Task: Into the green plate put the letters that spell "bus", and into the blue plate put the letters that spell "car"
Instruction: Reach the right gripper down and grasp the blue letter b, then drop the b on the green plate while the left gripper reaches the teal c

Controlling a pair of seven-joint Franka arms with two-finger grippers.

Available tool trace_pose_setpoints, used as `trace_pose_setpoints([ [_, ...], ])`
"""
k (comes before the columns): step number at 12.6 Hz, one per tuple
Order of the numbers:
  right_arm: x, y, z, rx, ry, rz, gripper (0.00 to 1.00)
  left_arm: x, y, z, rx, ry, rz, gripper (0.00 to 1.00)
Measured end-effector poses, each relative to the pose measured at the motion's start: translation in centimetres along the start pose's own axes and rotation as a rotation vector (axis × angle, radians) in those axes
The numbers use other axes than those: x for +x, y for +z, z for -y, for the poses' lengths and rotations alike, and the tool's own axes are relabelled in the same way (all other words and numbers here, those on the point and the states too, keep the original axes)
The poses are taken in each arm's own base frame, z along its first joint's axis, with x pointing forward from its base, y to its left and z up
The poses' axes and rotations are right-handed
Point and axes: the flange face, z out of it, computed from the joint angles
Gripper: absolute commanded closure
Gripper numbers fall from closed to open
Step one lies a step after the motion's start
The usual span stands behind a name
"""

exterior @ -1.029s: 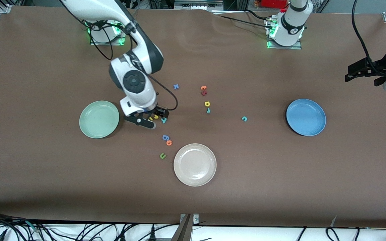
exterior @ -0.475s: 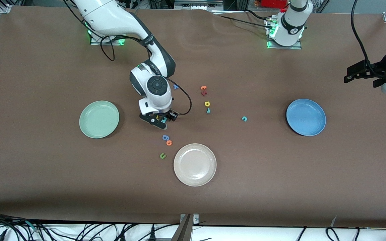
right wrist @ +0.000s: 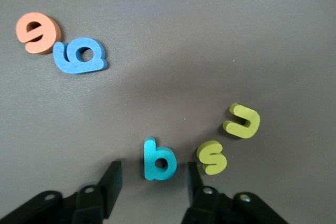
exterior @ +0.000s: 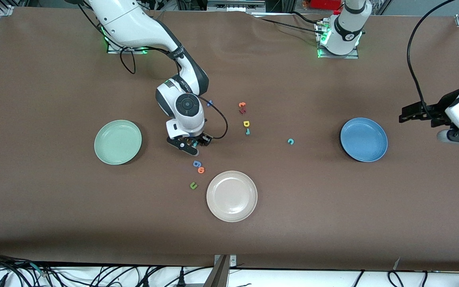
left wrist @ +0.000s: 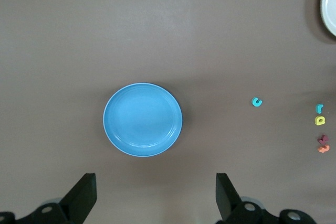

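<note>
Brown cloth covers the table [exterior: 333, 239], and both arms reach over it. Toward the right arm's end lies the round pale mint-green plate [exterior: 118, 142], with nothing in it. The round mid-blue plate [exterior: 363, 139] lies toward the left arm's end, likewise bare. A round beige-white plate [exterior: 232, 196] sits between them, nearer the front camera. The right end effector [exterior: 193, 143] is down at the table between the green plate and the beige-white one. Its fingers are parted and stand on either side of the small teal foam "b" [right wrist: 159, 160], with a gap showing on each side. The left end effector [left wrist: 155, 182] hangs over the table at the left arm's end, just beside the blue plate, spread wide and holding nothing. Just beside the "b" lie the yellow foam "s" [right wrist: 212, 157] and the yellow foam "u" [right wrist: 242, 121], all three flat on the cloth. Nearer the front camera a blue foam "g" [right wrist: 80, 56] touches an orange foam "e" [right wrist: 37, 32], and a green foam "u" [exterior: 193, 185] lies nearer again, close to the beige-white plate. Around mid-table the yellow foam "a" [exterior: 246, 123] sits just beside the teal foam "r" [exterior: 248, 131]. An orange foam "t" [exterior: 242, 105] lies farther from the camera than that pair. The teal foam "c" [exterior: 291, 141] lies alone, toward the blue plate but well apart from it.
</note>
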Motion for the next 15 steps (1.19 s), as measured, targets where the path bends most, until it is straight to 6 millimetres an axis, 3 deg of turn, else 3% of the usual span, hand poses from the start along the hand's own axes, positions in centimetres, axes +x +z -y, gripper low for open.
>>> trace_pose_setpoints([
  [2,0.0,0.2,0.0,-0.001,-0.001,0.001,0.72,1.8,2.2,-0.4,0.000,0.037,0.000,0.00],
  [4,-0.1,0.1,0.1,0.003,-0.004,-0.004,0.87,3.1,5.0,-2.8,-0.001,0.122,0.042,0.00],
  [7,0.5,-0.6,0.3,0.009,-0.002,-0.017,0.87,4.3,11.8,-8.9,0.003,0.231,0.158,0.00],
  [10,3.1,-4.0,-0.7,-0.038,-0.009,-0.035,0.86,5.2,18.8,-17.4,0.033,0.351,0.158,0.00],
  [13,7.2,-7.7,-5.1,-0.146,-0.091,-0.022,0.86,4.6,24.2,-19.9,0.047,0.396,0.075,0.00],
  [15,10.7,-8.3,-9.8,-0.194,-0.157,-0.011,0.86,3.8,27.2,-21.1,0.053,0.422,0.015,0.00],
])
